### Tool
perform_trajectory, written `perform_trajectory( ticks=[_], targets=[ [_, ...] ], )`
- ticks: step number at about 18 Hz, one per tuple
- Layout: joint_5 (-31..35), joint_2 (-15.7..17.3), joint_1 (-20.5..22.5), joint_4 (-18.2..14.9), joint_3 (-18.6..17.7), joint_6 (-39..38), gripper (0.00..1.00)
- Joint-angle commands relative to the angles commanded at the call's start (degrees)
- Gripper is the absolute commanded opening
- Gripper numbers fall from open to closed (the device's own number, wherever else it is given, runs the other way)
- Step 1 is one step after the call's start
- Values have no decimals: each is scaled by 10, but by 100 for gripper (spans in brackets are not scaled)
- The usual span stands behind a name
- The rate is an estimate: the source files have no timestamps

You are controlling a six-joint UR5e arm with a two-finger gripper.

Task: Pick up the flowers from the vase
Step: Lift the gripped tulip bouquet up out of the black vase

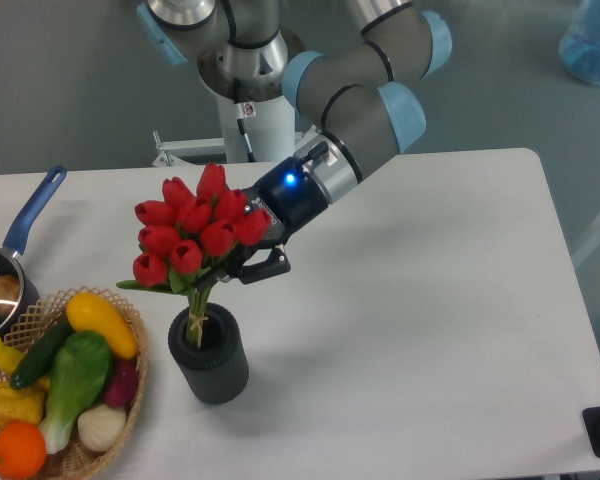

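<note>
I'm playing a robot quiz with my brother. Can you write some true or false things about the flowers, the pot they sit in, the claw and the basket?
1. The claw is clamped on the red flowers. True.
2. The flowers are lying flat on the table. False: they are held up, with the stem ends still in the mouth of the dark grey vase.
3. The vase has tipped over. False: it stands upright.
4. A wicker basket of vegetables sits left of the vase. True.
5. The pan handle is red. False: it is blue.
</note>
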Motion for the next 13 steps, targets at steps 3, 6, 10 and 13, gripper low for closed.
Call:
perform_trajectory(
  ticks=[3,6,10,13],
  targets=[
    [1,10,14,0,0,-15,43],
    [4,29,27,-1,0,-43,42],
    [1,43,34,-1,2,-66,42],
    [-2,49,34,-1,2,-69,42]
  ],
)
